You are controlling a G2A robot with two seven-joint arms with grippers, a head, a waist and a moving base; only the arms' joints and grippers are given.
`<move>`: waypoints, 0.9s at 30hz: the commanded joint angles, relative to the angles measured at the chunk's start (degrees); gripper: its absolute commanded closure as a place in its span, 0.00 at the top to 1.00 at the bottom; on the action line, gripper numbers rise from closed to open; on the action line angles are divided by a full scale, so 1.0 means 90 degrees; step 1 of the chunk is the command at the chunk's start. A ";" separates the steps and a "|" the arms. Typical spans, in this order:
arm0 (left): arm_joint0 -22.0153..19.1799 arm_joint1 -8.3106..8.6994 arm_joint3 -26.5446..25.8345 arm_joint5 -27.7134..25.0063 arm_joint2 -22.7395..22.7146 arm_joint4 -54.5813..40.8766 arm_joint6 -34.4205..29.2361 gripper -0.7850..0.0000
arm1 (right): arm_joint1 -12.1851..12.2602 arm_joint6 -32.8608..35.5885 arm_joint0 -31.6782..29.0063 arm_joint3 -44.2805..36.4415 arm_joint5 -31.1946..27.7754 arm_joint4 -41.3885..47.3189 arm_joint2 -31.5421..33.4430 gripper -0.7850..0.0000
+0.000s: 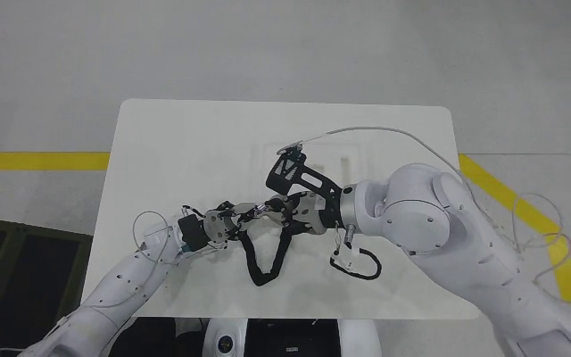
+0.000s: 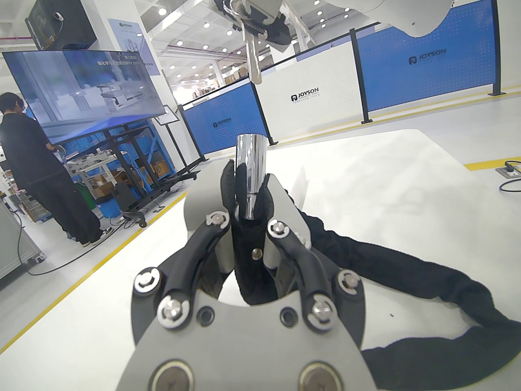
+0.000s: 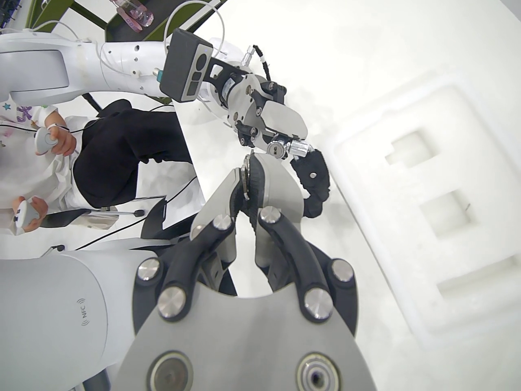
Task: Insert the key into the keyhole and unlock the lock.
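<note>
My left gripper is shut on the lock, a chrome cylinder standing up between the fingers. Its black sleeved cable loops away over the white table. In the right wrist view the keyhole at the cylinder's end faces my right gripper, which is shut on the key, seen edge-on. From the left wrist the key hangs blade down a short way above the cylinder, apart from it. In the top view both grippers meet tip to tip near the table's middle, the cable loop hanging towards the front edge.
A white foam tray with several rectangular recesses lies on the table behind the right gripper. A thin white cable runs over the table's far right. Bare tabletop lies to the left and at the back.
</note>
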 commanded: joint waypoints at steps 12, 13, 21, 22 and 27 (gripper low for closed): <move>0.0023 -0.0003 -0.0044 0.0030 -0.0007 -0.0021 -0.0095 0.00 | -0.0021 -0.0009 -0.0021 -0.0039 0.0105 0.0009 0.0056 0.00; 0.0060 -0.0004 -0.0157 0.0069 -0.0030 -0.0042 -0.0212 0.00 | -0.0018 -0.0020 -0.0042 -0.0045 0.0091 0.0010 0.0075 0.00; 0.0437 0.0133 -0.0954 0.0073 -0.0429 0.0111 -0.0570 0.00 | 0.0007 -0.0056 -0.0177 -0.0093 -0.0007 0.0012 0.0206 0.00; 0.0482 0.0150 -0.1017 0.0066 -0.0480 0.0131 -0.0611 0.00 | 0.0011 -0.0060 -0.0195 -0.0096 -0.0013 0.0010 0.0223 0.00; 0.0621 0.0180 -0.1114 0.0039 -0.0655 0.0048 -0.0742 0.00 | 0.0030 -0.0051 -0.0286 -0.0142 -0.0026 -0.0009 0.0303 0.00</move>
